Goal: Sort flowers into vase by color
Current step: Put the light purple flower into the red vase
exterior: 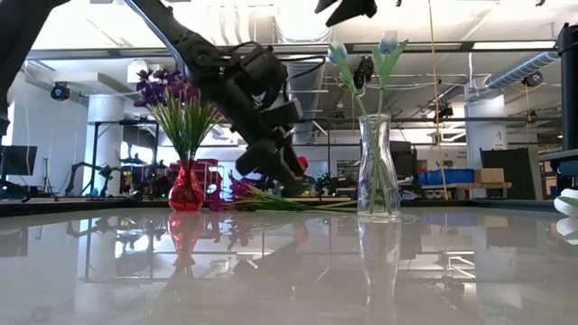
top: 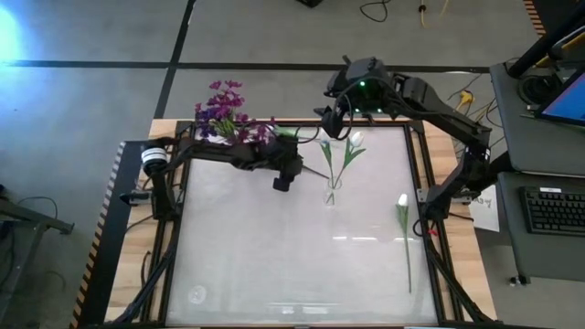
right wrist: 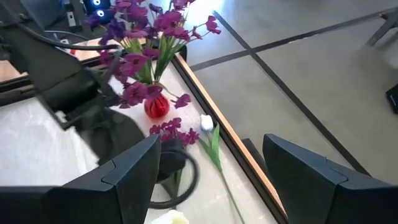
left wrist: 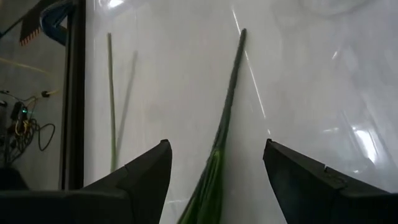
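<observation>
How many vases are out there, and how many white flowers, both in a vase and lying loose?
red vase: 1
clear vase: 1
white flowers standing in the clear vase: 2
white flowers lying loose: 2
Total: 6
The purple flowers are too bunched to count.

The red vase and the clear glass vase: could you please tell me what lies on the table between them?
In the low view, a purple flower lies flat between the red vase and the clear vase, under the open left hand.
</observation>
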Controlling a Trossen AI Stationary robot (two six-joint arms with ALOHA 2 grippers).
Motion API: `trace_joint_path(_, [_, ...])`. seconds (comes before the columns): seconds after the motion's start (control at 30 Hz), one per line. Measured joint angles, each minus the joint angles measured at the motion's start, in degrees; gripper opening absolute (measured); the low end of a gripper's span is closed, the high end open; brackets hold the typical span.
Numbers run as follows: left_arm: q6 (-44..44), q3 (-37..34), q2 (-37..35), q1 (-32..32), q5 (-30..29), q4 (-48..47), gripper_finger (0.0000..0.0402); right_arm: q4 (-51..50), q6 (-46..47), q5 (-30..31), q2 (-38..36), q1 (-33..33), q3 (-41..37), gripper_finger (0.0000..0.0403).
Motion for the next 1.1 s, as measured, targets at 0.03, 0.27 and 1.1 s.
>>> trace_joint_path(0.03, [0.0, 0.0, 0.3, 0.2, 0.1, 0.3, 0.0239, 0.0, 0.2, 0.0, 0.0, 0.2, 0.0, 0.0274])
trace_joint_path(0.27, [-0.2, 0.1, 1.0, 1.9, 1.5, 1.5, 0.0239, 0.0, 1.0, 0.0, 0.0, 1.4, 0.0, 0.0274])
trace_joint_path(1.1, [-4.8, 0.0, 1.9, 1.8, 1.6, 5.3, 0.0239, 0.1, 1.1, 0.0, 0.0, 1.6, 0.0, 0.0274])
